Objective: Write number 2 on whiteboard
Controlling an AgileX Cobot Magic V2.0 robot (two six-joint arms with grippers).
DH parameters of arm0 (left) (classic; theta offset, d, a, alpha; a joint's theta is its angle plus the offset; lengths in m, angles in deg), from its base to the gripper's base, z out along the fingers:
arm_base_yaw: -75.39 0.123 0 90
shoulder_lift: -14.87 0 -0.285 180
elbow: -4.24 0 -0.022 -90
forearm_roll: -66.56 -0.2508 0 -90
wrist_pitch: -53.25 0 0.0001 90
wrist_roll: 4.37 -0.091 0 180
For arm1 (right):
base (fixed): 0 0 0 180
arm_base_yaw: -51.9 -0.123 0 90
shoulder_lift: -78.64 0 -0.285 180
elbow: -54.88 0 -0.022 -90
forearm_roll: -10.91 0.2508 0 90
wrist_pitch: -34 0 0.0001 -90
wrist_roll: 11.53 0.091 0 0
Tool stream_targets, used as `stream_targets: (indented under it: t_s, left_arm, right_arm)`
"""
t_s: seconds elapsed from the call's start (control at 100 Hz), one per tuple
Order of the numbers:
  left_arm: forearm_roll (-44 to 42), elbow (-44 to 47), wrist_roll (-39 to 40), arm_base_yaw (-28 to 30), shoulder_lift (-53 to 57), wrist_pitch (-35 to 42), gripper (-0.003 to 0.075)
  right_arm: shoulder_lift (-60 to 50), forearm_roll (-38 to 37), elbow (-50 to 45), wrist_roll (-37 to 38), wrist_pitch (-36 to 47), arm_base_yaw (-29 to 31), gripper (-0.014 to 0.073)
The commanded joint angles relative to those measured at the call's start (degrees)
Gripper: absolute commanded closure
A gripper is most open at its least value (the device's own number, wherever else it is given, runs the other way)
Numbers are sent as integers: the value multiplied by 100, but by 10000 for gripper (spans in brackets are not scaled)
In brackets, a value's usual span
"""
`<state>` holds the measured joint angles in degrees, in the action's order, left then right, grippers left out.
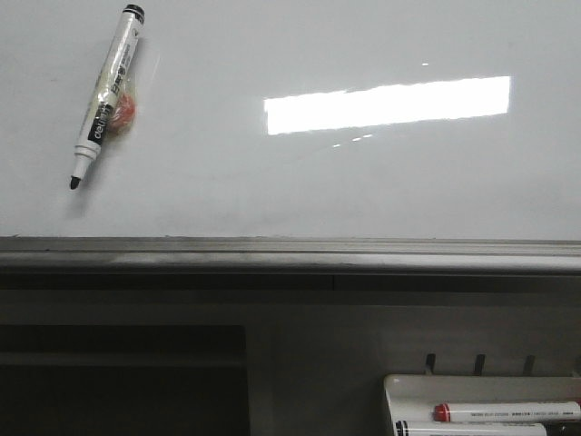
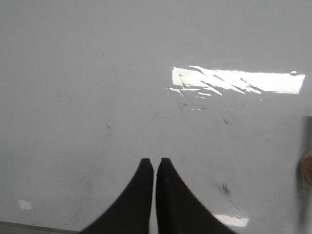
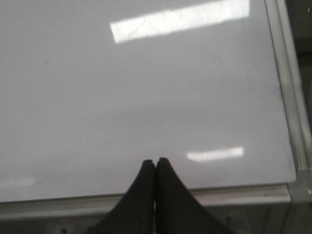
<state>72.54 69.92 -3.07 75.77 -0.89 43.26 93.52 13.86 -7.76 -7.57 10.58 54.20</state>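
The whiteboard (image 1: 300,182) fills the front view, glossy white with a bright light reflection and a grey edge rail (image 1: 290,254) along its near side. No number 2 shows on it. A white marker with a black tip (image 1: 107,95) lies uncapped on the board at the far left, tip pointing toward me. My left gripper (image 2: 154,162) is shut and empty above the board's smudged surface (image 2: 122,97). My right gripper (image 3: 155,161) is shut and empty over the board's near edge (image 3: 146,97). Neither gripper shows in the front view.
A small white tray (image 1: 481,409) at the front right, below the rail, holds a red-capped marker (image 1: 508,412) and another marker. A dark opening sits under the rail at the front left. The board's right frame (image 3: 287,87) shows in the right wrist view.
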Motion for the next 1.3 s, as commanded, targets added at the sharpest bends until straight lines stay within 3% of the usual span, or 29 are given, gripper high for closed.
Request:
stream_targets:
  t_s: [0.0, 0.15, 0.22, 0.29, 0.34, 0.41, 0.48, 0.62, 0.98, 1.12, 1.29]
  left_arm:
    - [-3, -526, 18, -13, -500, 241, 741]
    - [8, -851, -287, -23, -964, 140, 708]
    - [62, -888, -474, -38, -1098, 140, 581]
    - [91, -888, -474, -136, -1164, 271, 378]
    - [91, -888, -474, -188, -1173, 487, 273]
    - [133, -772, -474, -214, -1210, 1185, 202]
    - [246, -713, -463, -237, -1270, 1744, 206]
    - [83, -800, -439, -586, -1540, 2002, 236]
    - [-53, -858, -439, -2892, -2723, 2671, 239]
    - [-42, -858, -426, -3343, -3511, 2758, 251]
    - [221, -858, -426, -3617, -4450, 3540, 259]
  right_arm:
    - [517, 191, 700, 16, -494, 42, 663]
    - [978, 299, 1215, 16, -1082, 42, 663]
    - [1007, 492, 1225, 16, -1082, 42, 663]
    - [1007, 636, 1202, 16, -1054, 42, 663]
    - [1007, 644, 1202, 16, -1044, 42, 663]
    - [1007, 644, 1202, 31, -1027, 42, 663]
    - [1007, 809, 1193, 44, -893, 42, 664]
    - [1007, 852, 1193, 44, -835, 17, 665]
    - [1007, 911, 1193, -143, -830, -63, 665]
    - [1007, 925, 1193, -143, -774, -63, 665]
    - [1007, 925, 1193, -143, -702, -63, 665]
